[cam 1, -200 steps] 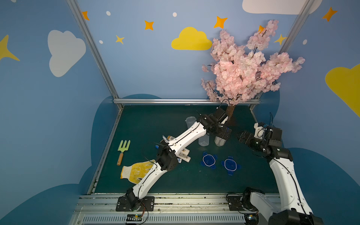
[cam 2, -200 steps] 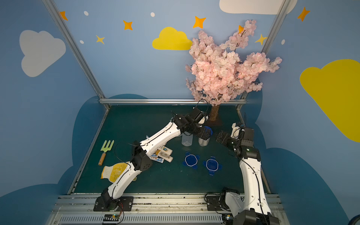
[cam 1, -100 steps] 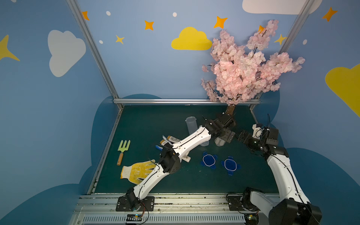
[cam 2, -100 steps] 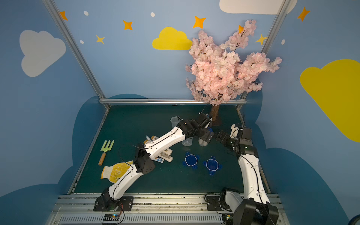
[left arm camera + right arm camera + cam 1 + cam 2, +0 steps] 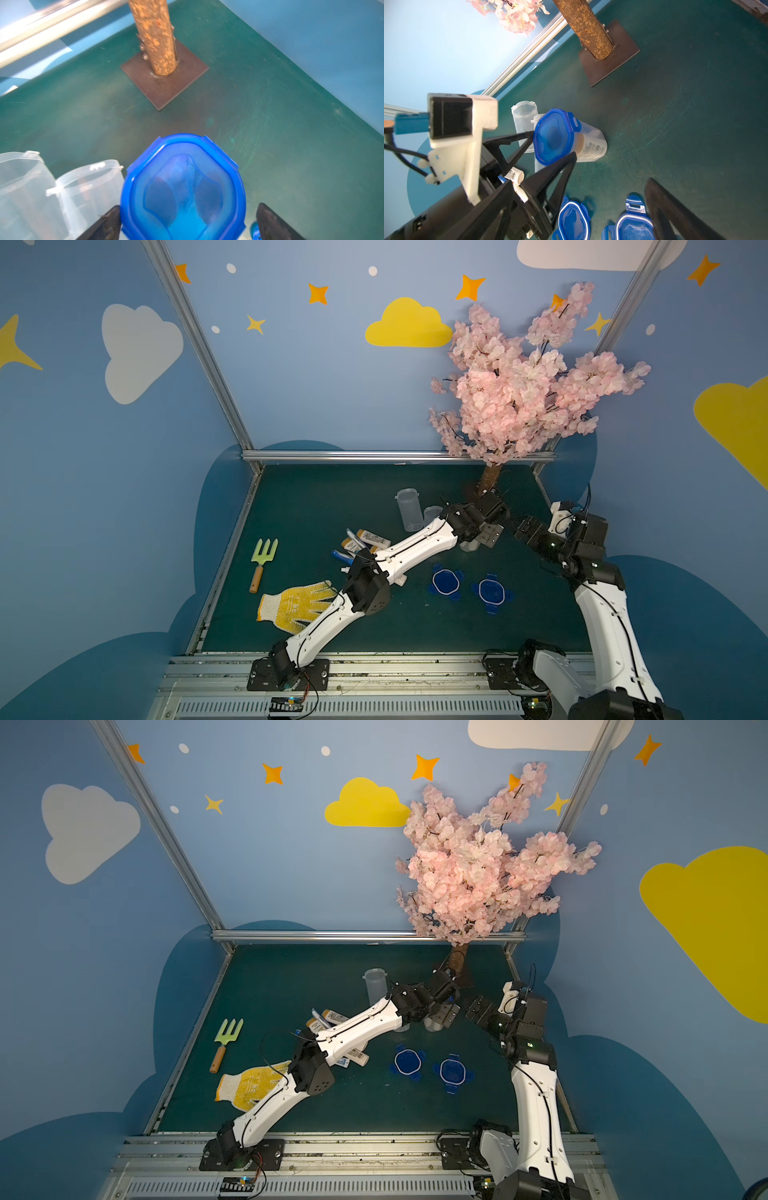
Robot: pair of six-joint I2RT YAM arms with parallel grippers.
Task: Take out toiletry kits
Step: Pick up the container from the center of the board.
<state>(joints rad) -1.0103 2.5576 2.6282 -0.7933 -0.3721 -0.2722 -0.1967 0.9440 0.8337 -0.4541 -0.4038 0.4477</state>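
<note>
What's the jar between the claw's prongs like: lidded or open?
Lidded: a blue lid caps the jar, seen in both wrist views.

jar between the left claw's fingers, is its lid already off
No, the right wrist view shows the blue lid sitting on top of the jar, with the left claw open around it.

Blue, green and pink scene

Dark green table [image 5: 311, 510]; blue walls [image 5: 332, 385] with yellow and white clouds, orange stars; pink-blossomed tree [image 5: 519, 398]; blue lids [image 5: 446, 581] ringed white; white glove [image 5: 297, 605] dotted yellow; pale green fork [image 5: 263, 558], brown handle; white toiletry kits [image 5: 371, 537], yellow caps.
</note>
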